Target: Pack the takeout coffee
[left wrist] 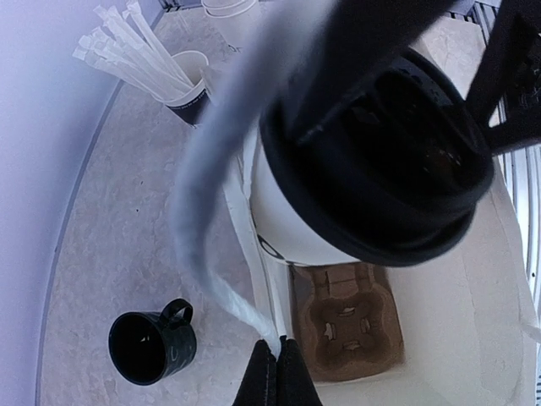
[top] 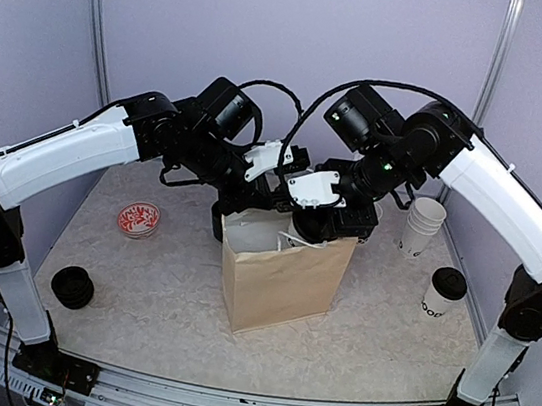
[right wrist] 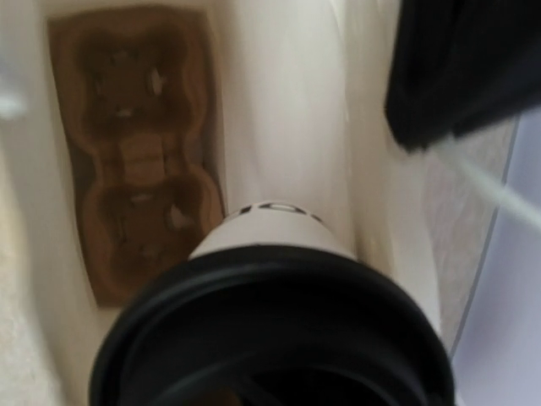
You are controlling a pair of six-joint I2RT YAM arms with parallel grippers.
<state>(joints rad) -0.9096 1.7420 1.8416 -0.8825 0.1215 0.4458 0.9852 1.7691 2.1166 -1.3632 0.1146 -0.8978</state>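
A takeout coffee cup (left wrist: 292,224), white with a black lid (left wrist: 380,169), hangs in the mouth of the brown paper bag (top: 280,280). My right gripper (top: 313,224) is shut on it from above. In the right wrist view the lid (right wrist: 270,330) fills the bottom, and its fingers are hidden. My left gripper (left wrist: 277,355) is shut on the white rope handle (left wrist: 211,254) at the bag's back rim. A brown cup carrier (left wrist: 347,326) lies on the bag's floor, also in the right wrist view (right wrist: 139,144). A second takeout coffee (top: 443,293) stands at the right.
A stack of lidless white cups (top: 422,227) stands at the back right. A dark green mug (left wrist: 152,342) sits left of the bag. A cup of wrapped straws (left wrist: 190,85) stands behind. A red patterned dish (top: 137,219) and a black lid stack (top: 72,286) lie left.
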